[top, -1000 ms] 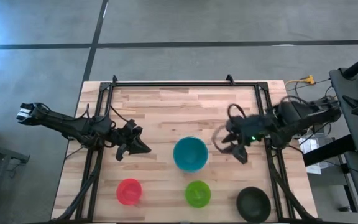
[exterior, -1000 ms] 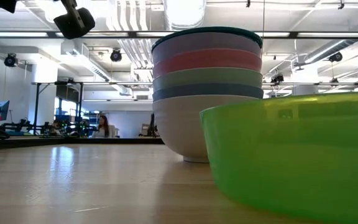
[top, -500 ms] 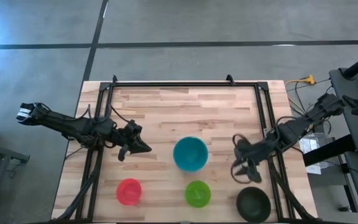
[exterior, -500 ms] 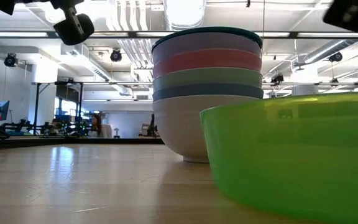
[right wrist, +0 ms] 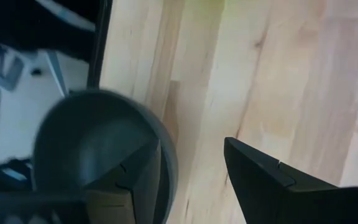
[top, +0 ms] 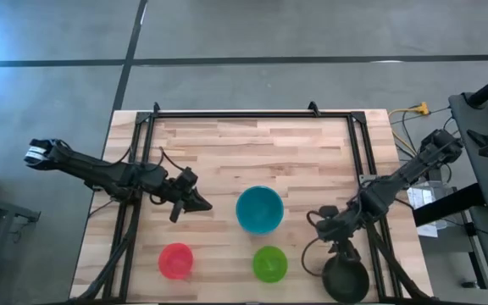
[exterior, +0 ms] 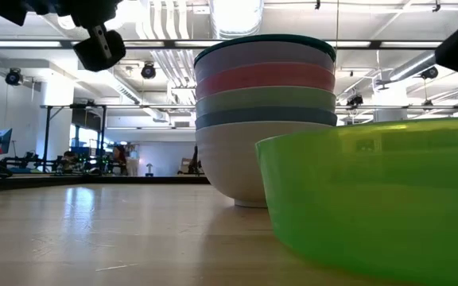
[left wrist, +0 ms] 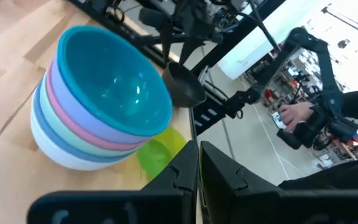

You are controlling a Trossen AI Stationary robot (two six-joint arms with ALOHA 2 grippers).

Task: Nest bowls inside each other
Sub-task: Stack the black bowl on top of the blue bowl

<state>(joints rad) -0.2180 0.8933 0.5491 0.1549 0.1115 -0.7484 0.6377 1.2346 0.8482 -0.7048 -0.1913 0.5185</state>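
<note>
A stack of bowls with a teal one on top [top: 259, 210] stands mid-table; in the low view [exterior: 264, 119] it rests on a white bowl. Along the near edge sit a red bowl [top: 176, 260], a bright green bowl [top: 269, 263] and a black bowl [top: 346, 277]. My left gripper [top: 195, 202] hovers shut, above the table left of the stack, which shows at the left of its wrist view [left wrist: 104, 106]. My right gripper [top: 337, 244] is open over the black bowl's far rim [right wrist: 166, 155], one finger [right wrist: 135, 177] above the inside and the other finger [right wrist: 260, 180] outside, over the wood. My right gripper comes at the black bowl's far rim from above, its fingers on either side of the wall. I cannot tell whether either finger touches the bowl. The bowl stands upright on the table.
The green bowl [exterior: 372, 199] stands close in front of the low camera. A black frame rail [top: 367, 169] runs along the table's right side beside my right arm. Bare wood lies on the far half of the table [top: 252, 144]. A person's hand [left wrist: 300, 115] shows in the room beyond.
My right gripper has moved from beside the stack toward the table's near edge and down to the black bowl's far rim. My left gripper has shifted slightly toward the stack. No bowl has moved.
</note>
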